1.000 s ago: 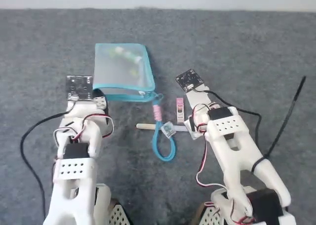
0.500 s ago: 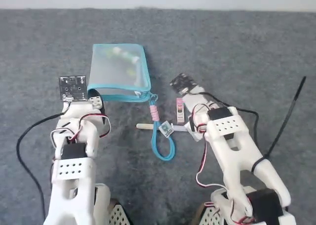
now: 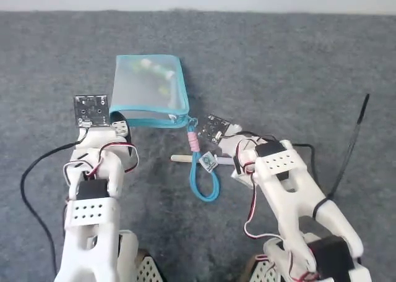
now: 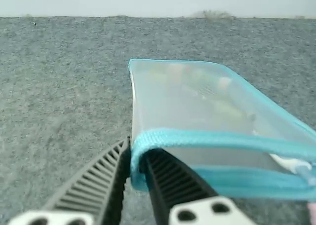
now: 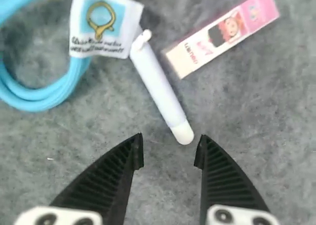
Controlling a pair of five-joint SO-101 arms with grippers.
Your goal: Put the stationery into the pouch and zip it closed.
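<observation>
A translucent pouch (image 3: 148,87) with teal trim lies at the back left, with small items showing inside it. My left gripper (image 4: 134,153) is shut on the teal edge at the pouch's (image 4: 207,106) near corner. A white pen (image 5: 160,87) lies on the grey carpet, its rounded end between the fingers of my right gripper (image 5: 169,145), which stands open just above it. In the high view the pen's cream end (image 3: 184,159) sticks out to the left. A pink eraser (image 5: 222,32) lies just beyond the pen.
A blue strap loop (image 3: 205,182) with a white tag (image 3: 210,162) hangs from the zipper pull by a pink bead (image 3: 195,140) and lies across the pen. A black cable tie (image 3: 349,146) is fastened round my right arm. Open carpet stretches behind and to the right.
The right wrist has swung left and lowered over the pen, covering the eraser in the high view. The left arm pulled the pouch slightly left, then stayed still.
</observation>
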